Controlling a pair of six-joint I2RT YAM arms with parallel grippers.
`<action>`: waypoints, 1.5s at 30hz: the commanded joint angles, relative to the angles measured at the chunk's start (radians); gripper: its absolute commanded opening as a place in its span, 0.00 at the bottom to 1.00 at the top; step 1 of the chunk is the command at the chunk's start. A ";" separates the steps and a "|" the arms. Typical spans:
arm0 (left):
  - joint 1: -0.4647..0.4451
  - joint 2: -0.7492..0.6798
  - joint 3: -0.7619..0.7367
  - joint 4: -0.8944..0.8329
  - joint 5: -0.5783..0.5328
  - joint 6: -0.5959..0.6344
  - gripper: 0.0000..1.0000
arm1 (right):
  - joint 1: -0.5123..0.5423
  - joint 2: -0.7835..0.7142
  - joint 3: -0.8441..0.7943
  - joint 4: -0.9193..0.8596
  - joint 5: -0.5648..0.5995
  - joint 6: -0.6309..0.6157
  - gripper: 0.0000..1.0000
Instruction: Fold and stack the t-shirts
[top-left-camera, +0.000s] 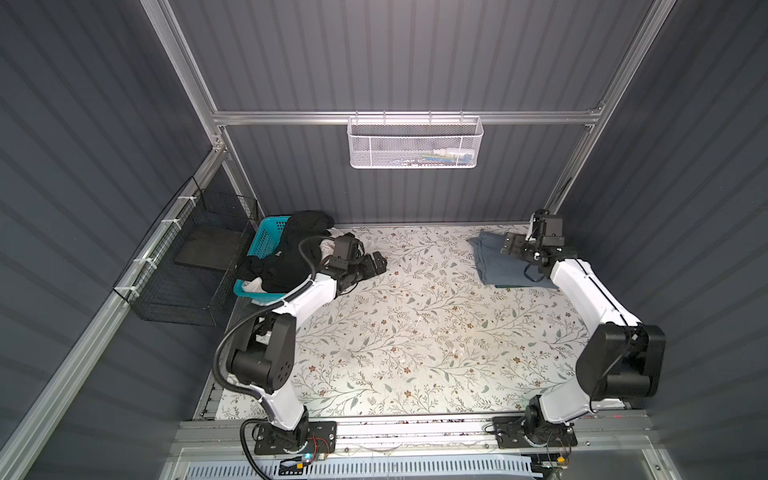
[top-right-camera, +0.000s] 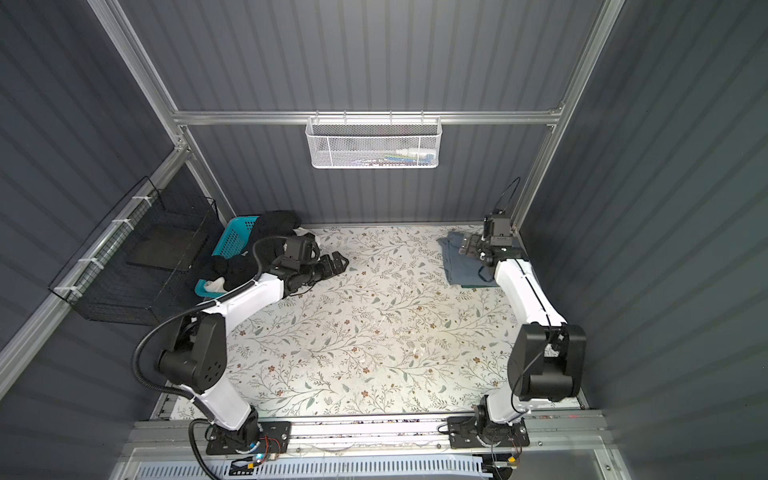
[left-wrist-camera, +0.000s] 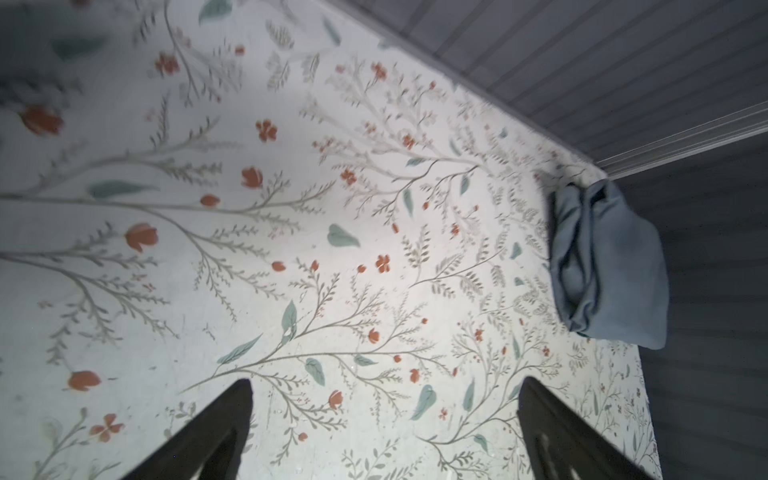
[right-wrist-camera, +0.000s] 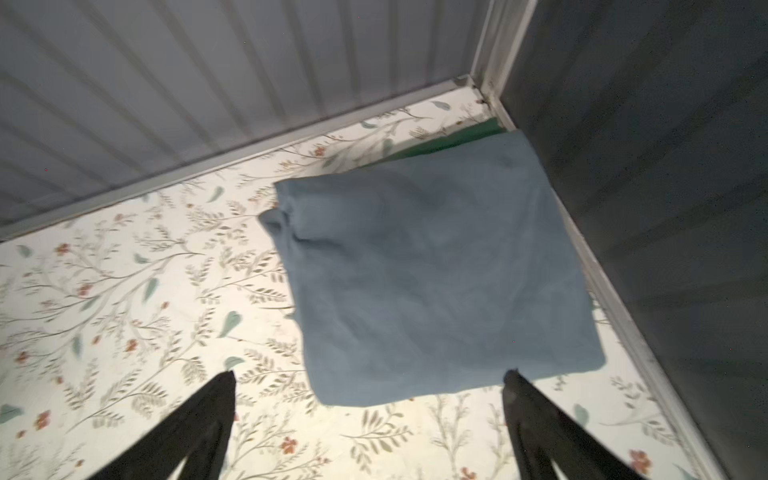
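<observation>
The slate blue-grey t-shirt (top-left-camera: 492, 266) lay folded into a rough square at about 2 o'clock on the floral surface (top-left-camera: 415, 332), close to the far right corner. The right wrist view showed a strip of the dark green t-shirt (right-wrist-camera: 440, 145) peeking out from under its corner-side edge, so the blue-grey one sat on top. The right tool (top-left-camera: 513, 245) hung over that stack with its jaws wide apart and no cloth between them. In the right wrist view one fingertip (right-wrist-camera: 519, 399) lined up with the blue-grey shirt's edge, though whether it touched the cloth could not be told. At about 10 o'clock the turquoise basket (top-left-camera: 266, 237) stood at the far left corner, heaped with black t-shirts (top-left-camera: 286, 257) that spilled over its rim, and white t-shirt cloth (top-left-camera: 253, 285) showed at its near end. The left tool (top-left-camera: 376, 262) was just beside the basket on its 3 o'clock side, low over bare surface. Its jaws were likewise spread and empty, and it pointed toward the stack, well apart from it. In the left wrist view the blue-grey shirt showed rounded folds along its edge. A white mesh basket (top-left-camera: 413, 143) hung on the rear rail at 12 o'clock, and a black wire basket (top-left-camera: 183, 257) on the left wall at 9 o'clock.
</observation>
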 joint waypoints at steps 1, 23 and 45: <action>-0.008 -0.124 -0.052 -0.024 -0.130 0.097 1.00 | 0.004 -0.093 -0.109 0.173 0.037 0.094 0.99; 0.080 -0.411 -0.751 0.698 -0.788 0.566 1.00 | 0.064 -0.453 -0.838 0.775 0.226 -0.007 0.99; 0.135 0.029 -0.826 1.239 -0.640 0.735 1.00 | -0.022 -0.152 -0.920 1.188 0.183 -0.121 0.99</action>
